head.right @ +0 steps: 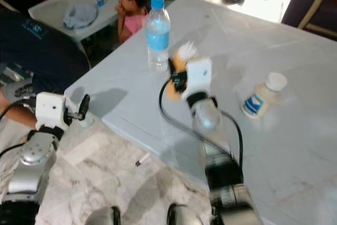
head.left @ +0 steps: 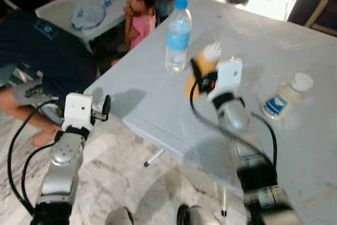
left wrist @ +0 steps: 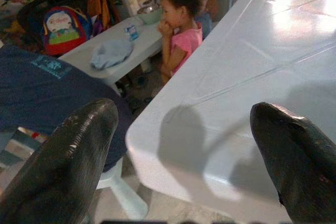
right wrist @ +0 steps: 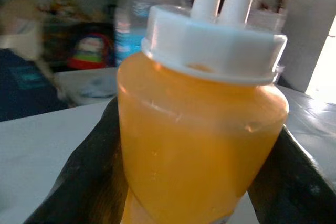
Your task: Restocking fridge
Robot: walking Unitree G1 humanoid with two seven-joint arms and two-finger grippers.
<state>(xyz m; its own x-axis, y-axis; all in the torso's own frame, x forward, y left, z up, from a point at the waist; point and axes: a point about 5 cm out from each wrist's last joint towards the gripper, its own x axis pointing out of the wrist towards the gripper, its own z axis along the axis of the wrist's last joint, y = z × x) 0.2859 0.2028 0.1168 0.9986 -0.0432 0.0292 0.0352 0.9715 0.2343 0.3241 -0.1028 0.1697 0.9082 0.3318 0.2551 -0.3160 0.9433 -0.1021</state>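
Between the two black fingers of the right tool (head.left: 196, 75) hangs the orange sauce bottle (head.left: 202, 72), above the pale desk (head.left: 158, 104) just beside the water bottle (head.left: 178, 34). The fingers lie against both flanks of its belly, so that tool looks closed on it. Its long axis runs roughly upright, white twin-spout cap (right wrist: 212, 40) at the top, perhaps tilted a little; the blur keeps me from being sure. A further lift should go straight up along that axis. A white-capped jar (head.left: 287, 97) sits well apart toward the robot's right. Off the desk's corner hangs the left tool (head.left: 102, 110), fingers spread wide, holding nothing, farther from every bottle.
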